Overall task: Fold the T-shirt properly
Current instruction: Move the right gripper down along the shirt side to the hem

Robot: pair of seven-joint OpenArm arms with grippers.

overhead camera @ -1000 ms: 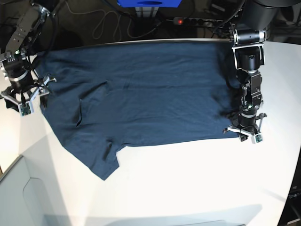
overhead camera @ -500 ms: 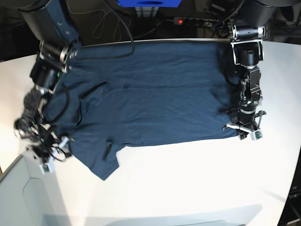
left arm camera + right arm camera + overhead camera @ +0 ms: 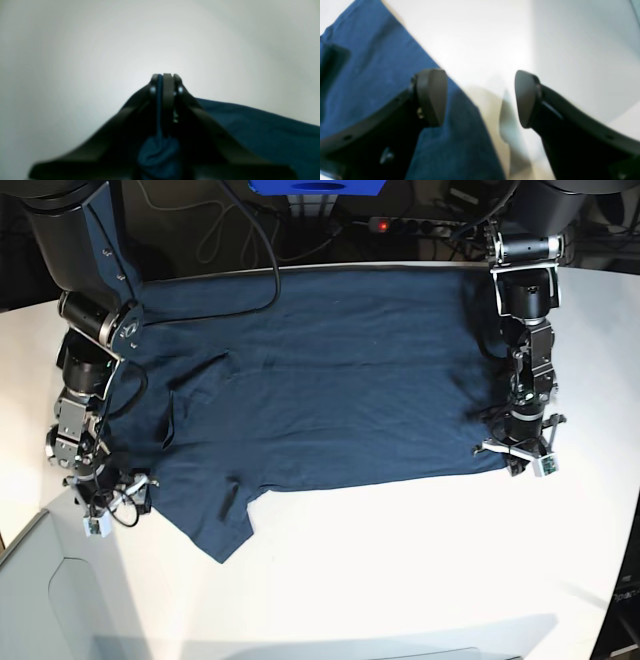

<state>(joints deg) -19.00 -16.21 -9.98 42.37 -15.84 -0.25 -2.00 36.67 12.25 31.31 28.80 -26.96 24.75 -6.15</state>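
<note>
The dark navy T-shirt [image 3: 320, 370] lies spread flat on the white table [image 3: 400, 560], one sleeve pointing toward the front left. At the shirt's front right corner my left gripper [image 3: 518, 463] is shut on the cloth. The left wrist view shows the left gripper [image 3: 163, 77] pinching a thin fold, with bunched T-shirt cloth [image 3: 158, 152] behind the tips. My right gripper [image 3: 115, 502] stands open low at the shirt's front left edge. In the right wrist view the right gripper [image 3: 477, 97] straddles that edge: one finger [image 3: 431, 96] over the T-shirt [image 3: 370, 75], the other over bare table.
A grey bin [image 3: 50, 600] sits at the front left corner beside the right gripper. Behind the table's far edge lie a power strip [image 3: 410, 225] with a red light, cables and a blue box [image 3: 315, 188].
The right arm has swung from the shirt's far left side down to its front left edge, staying open. The left gripper has held still, shut on the corner.
</note>
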